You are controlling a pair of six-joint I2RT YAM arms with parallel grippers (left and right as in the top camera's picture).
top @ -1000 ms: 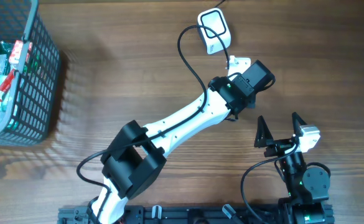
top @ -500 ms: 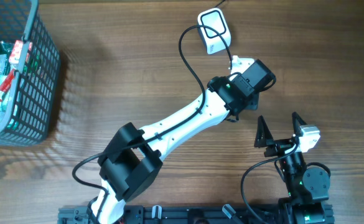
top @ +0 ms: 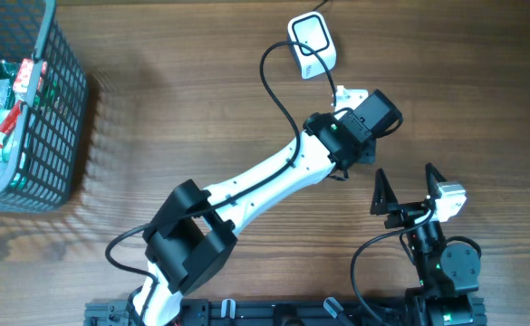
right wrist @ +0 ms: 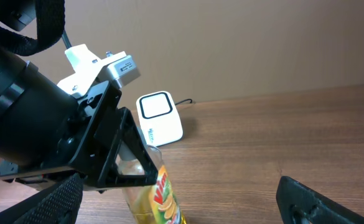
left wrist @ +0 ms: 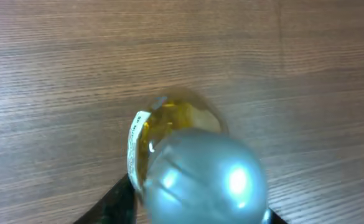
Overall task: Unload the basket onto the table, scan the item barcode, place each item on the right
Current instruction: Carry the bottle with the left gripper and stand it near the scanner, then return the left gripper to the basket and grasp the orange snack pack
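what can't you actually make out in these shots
- Barcode: no view shows it. The bottle label is edge-on and blurred in the left wrist view.
- Bottle base: cut off by the bottom edge of the right wrist view.
- Bottle in the overhead view: hidden under the left arm.
- Left gripper: unclear whether its pads press the bottle.
- Basket contents: in view through the open top, too small to read.

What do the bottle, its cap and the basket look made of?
Bottle: clear and glossy, plastic or glass; the yellow contents show through it.
Cap: silver with bright highlights; metal or metallised plastic, can't tell which.
Basket: dark open grid, likely coated wire or moulded plastic.
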